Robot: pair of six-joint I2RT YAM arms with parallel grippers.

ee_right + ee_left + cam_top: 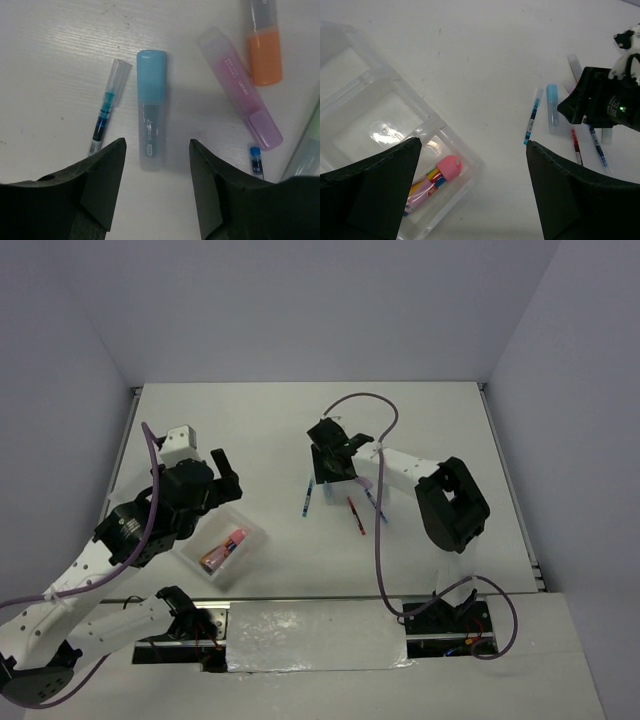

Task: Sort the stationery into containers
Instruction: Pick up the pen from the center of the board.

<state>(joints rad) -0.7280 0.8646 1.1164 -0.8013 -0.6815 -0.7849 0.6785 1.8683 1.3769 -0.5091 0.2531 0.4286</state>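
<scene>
The clear divided tray (243,519) lies at the front left, and the fat pink tube (224,549) rests in its near end compartment. My left gripper (225,478) hovers open above the tray (365,115), nothing between its fingers, the tube (432,182) below. Loose stationery lies mid-table. My right gripper (157,142) is low over it, open, its tips either side of the blue highlighter's (151,115) near end without touching. Around it lie a thin blue pen (106,112), a purple highlighter (240,87), an orange highlighter (263,45) and a green highlighter (307,150).
A red pen (355,515) and another blue pen (376,505) lie just right of the right gripper (330,472). The tray's other compartments hold nothing. White walls close the table at the back and sides; the arm bases and cables sit along the near edge.
</scene>
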